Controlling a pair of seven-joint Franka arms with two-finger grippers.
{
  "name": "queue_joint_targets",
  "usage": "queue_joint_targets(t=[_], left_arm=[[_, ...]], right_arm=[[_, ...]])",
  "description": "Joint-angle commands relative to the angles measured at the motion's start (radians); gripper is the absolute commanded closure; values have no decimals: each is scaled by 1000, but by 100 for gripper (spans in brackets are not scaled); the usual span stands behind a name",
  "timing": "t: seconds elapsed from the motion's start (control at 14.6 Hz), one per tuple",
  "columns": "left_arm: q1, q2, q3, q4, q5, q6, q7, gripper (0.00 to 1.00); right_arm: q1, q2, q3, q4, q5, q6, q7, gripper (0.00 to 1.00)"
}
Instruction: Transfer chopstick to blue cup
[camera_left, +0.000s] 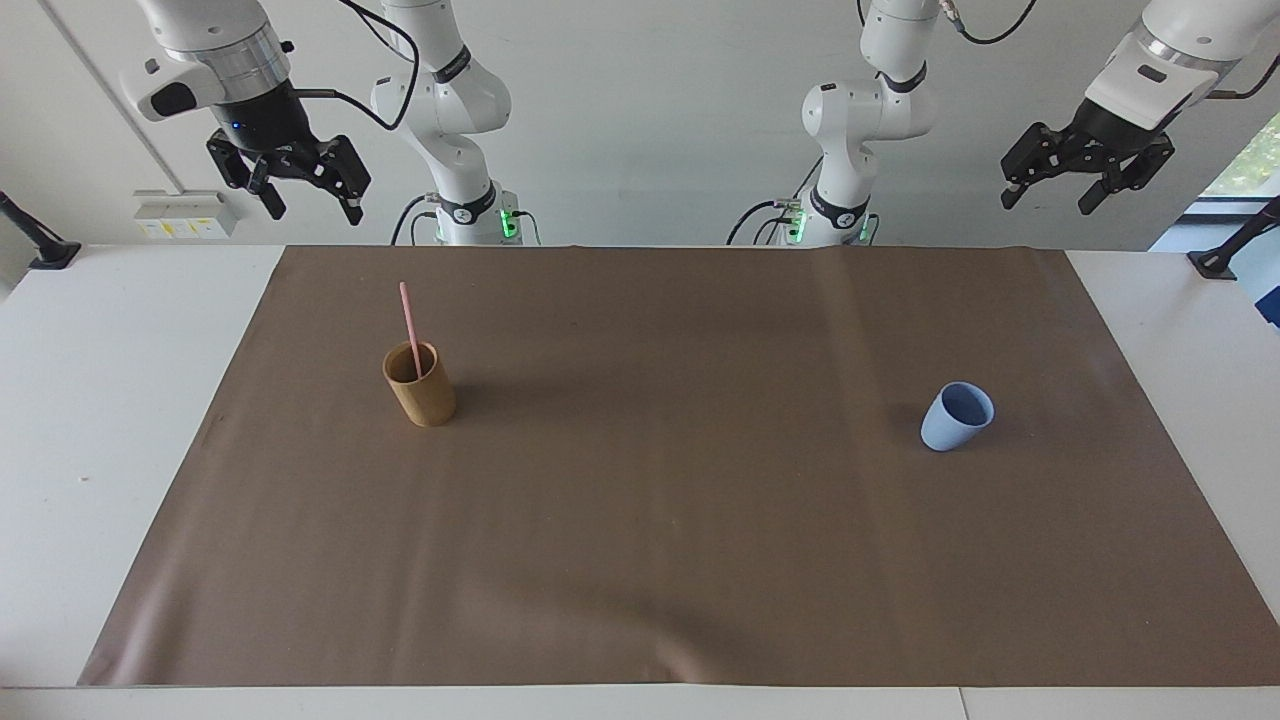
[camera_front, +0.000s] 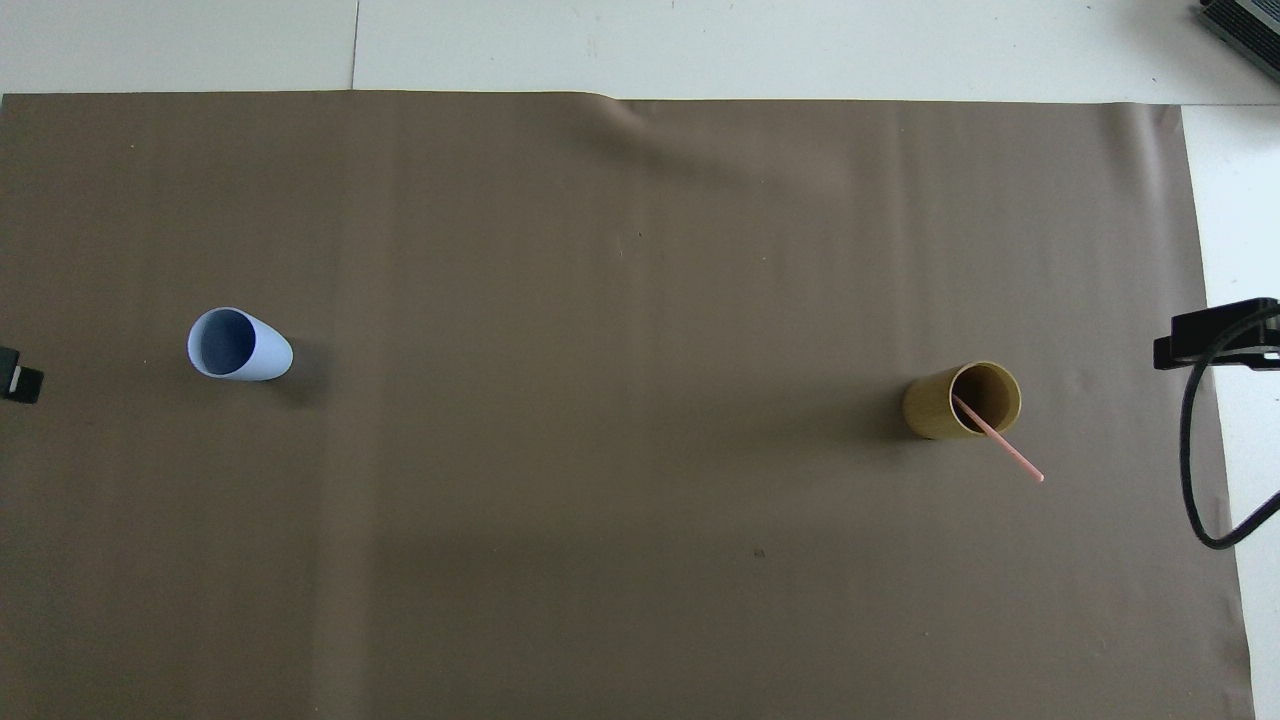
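Brown mat (camera_left: 640, 560) keeps your cups apart: chopstick (camera_left: 409, 325) leans in the tan cup (camera_left: 420, 385), blue cup (camera_left: 957, 416) empty, left gripper (camera_left: 1085, 185) and right gripper (camera_left: 300, 190) both wide, waiting high

A tan cup (camera_left: 421, 386) stands upright on a brown mat (camera_left: 660, 520).

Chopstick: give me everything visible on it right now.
The chopstick is a single thin, straight pink stick, plain, material unclear. Its lower end stands inside the tan cup toward the right arm's end of the brown mat; the upper part sticks well out above the rim, tilted toward the robots and resting on the rim. Only the cup touches it. The blue cup stands empty toward the left arm's end.
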Motion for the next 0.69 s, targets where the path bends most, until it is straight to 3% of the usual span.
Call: queue_joint_targets(t=[0.0,0.27,0.62], left_arm=[[15,-30,-7,-42,5,40,11,0],[10,-30,-7,-39,5,29,2,0],[9,-30,-7,-41,5,38,7,0]], right_arm=[[-13,1,6,2,11,-9,-12,0],[-13,2,5,-29,3,104,-52,0],[-15,-5,5,-37,-1,50,-44,0]])
